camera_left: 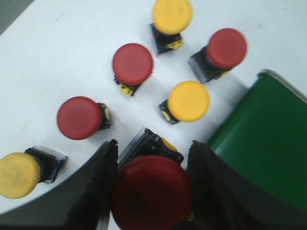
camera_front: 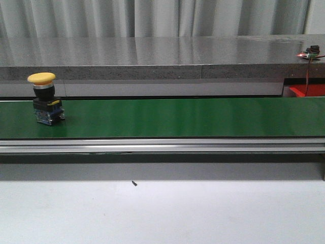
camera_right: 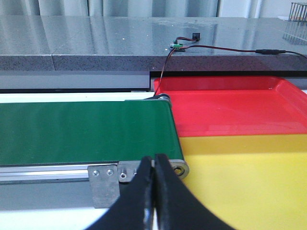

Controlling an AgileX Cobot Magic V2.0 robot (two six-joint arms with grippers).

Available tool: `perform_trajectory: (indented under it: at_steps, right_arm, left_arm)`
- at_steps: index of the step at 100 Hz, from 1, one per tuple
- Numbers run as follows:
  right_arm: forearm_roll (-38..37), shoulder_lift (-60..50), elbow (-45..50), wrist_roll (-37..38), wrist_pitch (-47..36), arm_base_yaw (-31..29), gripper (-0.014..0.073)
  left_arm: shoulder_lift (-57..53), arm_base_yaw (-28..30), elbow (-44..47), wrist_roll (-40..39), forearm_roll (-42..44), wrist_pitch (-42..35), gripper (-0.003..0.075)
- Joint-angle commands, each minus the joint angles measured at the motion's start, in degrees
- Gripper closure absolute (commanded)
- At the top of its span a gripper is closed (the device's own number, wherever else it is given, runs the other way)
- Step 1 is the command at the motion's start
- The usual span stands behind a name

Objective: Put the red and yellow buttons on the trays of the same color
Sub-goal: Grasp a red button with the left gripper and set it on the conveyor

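Front view shows one yellow button (camera_front: 46,98) standing upright at the 9 o'clock end of the green conveyor belt (camera_front: 177,118), its blue base closer to the belt's far edge than to its near one; from there toward 3 o'clock the belt lies bare. An aluminium rail (camera_front: 162,146) borders the near edge, and the white table (camera_front: 162,213) in front is open but for a small dark speck (camera_front: 134,183).

Left wrist view has the left gripper (camera_left: 152,191) closed around a red button (camera_left: 152,195), a finger pressed on each flank of its cap. Beyond it six loose buttons sit apart on the white surface: yellow ones (camera_left: 19,175) (camera_left: 188,101) (camera_left: 172,15) and red ones (camera_left: 79,118) (camera_left: 133,63) (camera_left: 226,48). The belt's rounded end sits at 4 o'clock, just beside the nearest yellow one.

Right wrist view has the right gripper (camera_right: 154,191) with fingers pressed together, holding nothing, hovering by the belt's end roller. At 3 o'clock lie the red tray (camera_right: 230,108) and, nearer, the yellow tray (camera_right: 244,182), edge to edge, both bare.
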Motion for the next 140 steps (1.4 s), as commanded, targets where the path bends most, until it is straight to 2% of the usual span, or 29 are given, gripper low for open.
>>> perform_trajectory:
  at_steps: [1,34,61,71,86,93,110,122,129,140]
  right_arm:
    - [-0.6,-1.0,-1.0,-0.2,-4.5,-0.2,0.0703]
    - [-0.6,-1.0,-1.0,-0.2,-4.5,-0.2,0.0703]
    - [-0.6,-1.0,-1.0,-0.2,-4.5,-0.2,0.0703]
    - [-0.6,-1.0,-1.0,-0.2,-4.5,-0.2,0.0703]
    - [-0.6,-1.0,-1.0,-0.2,-4.5,-0.2,0.0703]
    - [-0.6,-1.0,-1.0,-0.2,-4.5,-0.2,0.0703]
    - [-0.6,-1.0,-1.0,-0.2,-4.5,-0.2,0.0703]
    - [-0.6,-1.0,-1.0,-0.2,-4.5,-0.2,0.0703]
    - [-0.6,-1.0,-1.0,-0.2,-4.5,-0.2,0.0703]
    - [-0.6,-1.0,-1.0,-0.2,-4.5,-0.2,0.0703]
  left_arm:
    - [-2.4,-3.6,-4.3,0.4,0.1,0.1,0.0666]
    - [1.6,-11.7,-6.1,0.4,0.3,0.1,0.0666]
    - [5.3,-14.7,-6.1,0.5,0.5,-0.7,0.0652]
    - [5.3,-15.2,-6.3,1.3,0.4,-1.1,0.0534]
    - [4.5,-15.3,-6.6,4.3,-1.7,-0.5,0.0234]
    - [3.4,-15.3,-6.6,4.5,-2.1,-0.5,0.0178]
    - [-1.4,-16.6,-6.6,5.7,-1.9,2.1,0.0207]
    - [-5.9,-19.8,-6.4,6.4,-1.9,4.7,0.0255]
    - [-8.6,-22.6,-6.0,6.4,-1.3,4.6,0.0325]
    - [-12.7,-27.3,-4.7,6.4,-0.7,4.6,0.0514]
